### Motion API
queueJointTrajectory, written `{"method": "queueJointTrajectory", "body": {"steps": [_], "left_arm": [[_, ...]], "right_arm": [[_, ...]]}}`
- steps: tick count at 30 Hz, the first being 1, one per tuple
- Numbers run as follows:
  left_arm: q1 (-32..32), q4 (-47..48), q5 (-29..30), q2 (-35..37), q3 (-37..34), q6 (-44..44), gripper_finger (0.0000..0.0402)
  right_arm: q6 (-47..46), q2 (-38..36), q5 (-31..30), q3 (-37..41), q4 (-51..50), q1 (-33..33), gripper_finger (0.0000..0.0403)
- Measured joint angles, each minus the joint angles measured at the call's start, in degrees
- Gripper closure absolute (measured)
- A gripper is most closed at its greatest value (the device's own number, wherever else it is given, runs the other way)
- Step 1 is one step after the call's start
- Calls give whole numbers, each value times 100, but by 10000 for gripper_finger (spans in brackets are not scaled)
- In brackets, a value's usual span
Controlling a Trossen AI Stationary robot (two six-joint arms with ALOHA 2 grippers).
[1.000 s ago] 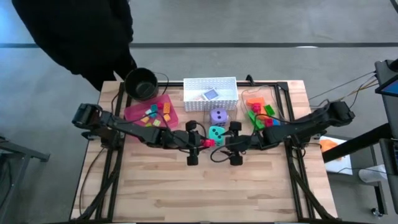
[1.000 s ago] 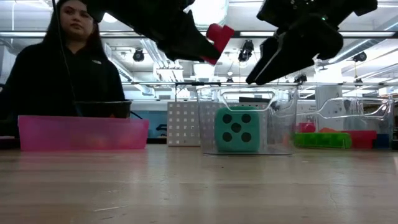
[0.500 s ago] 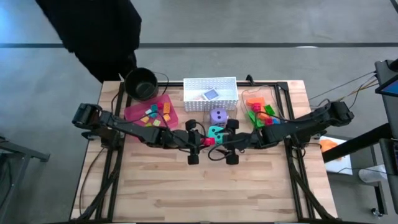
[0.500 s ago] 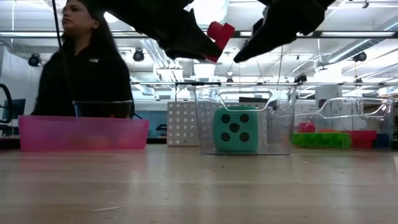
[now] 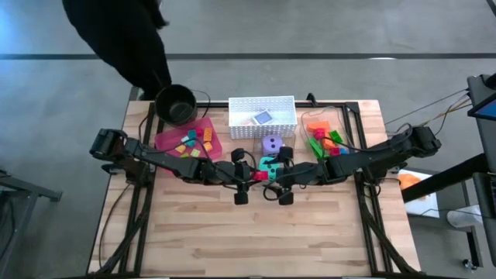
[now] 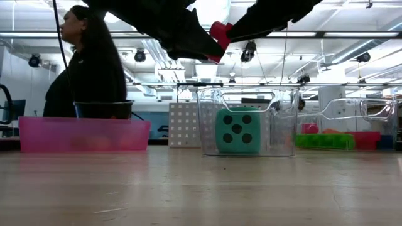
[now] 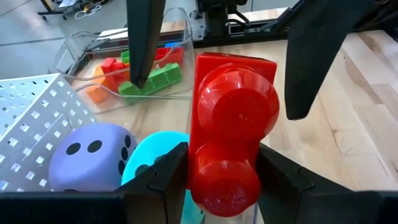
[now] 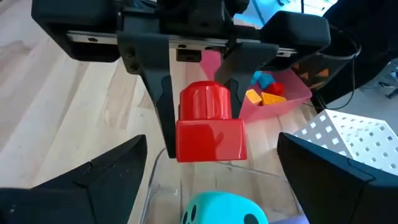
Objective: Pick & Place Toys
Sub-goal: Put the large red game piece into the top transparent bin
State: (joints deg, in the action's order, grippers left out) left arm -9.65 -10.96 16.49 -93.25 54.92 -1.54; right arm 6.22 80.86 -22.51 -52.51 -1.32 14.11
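We see the left gripper [image 5: 253, 176] raised above the middle of the table [image 5: 256, 232], its two fingers [image 7: 163, 177] clamped on a red brick [image 7: 231, 127] that sticks out past their tips. In the low view the brick [image 6: 219, 34] hangs well clear of the tabletop, above a clear bin [image 6: 248, 122].

The right gripper [image 5: 273, 177] faces the left one head-on, tip to tip. Its fingers [image 8: 112, 171] stand wide apart, one on either side of the brick [image 8: 209, 124] without touching it. From the left wrist view those two dark fingers [image 7: 144, 37] frame the brick as well.

Just behind the two grippers, toward the far edge, the teal die [image 5: 268, 163] sits in the clear bin with the purple die [image 5: 272, 144] beyond it. A white perforated basket [image 5: 262, 116] at the far edge holds a small card [image 5: 263, 118]. A pink tray [image 5: 186, 139] near the far left corner holds small bricks [image 5: 194, 142], and another clear bin [image 5: 325, 138] near the far right corner holds more bricks [image 5: 324, 139]. A black pot [image 5: 177, 105] stands at the far left corner, with a person [image 6: 88, 69] behind it.
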Motion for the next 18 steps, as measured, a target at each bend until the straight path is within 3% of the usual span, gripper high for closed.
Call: {"method": "queueJointTrajectory", "body": {"steps": [18], "left_arm": [[0, -129, 2, 4, 2, -2, 246]], "right_arm": [[-284, 0, 10, 0, 90, -114, 45]]}}
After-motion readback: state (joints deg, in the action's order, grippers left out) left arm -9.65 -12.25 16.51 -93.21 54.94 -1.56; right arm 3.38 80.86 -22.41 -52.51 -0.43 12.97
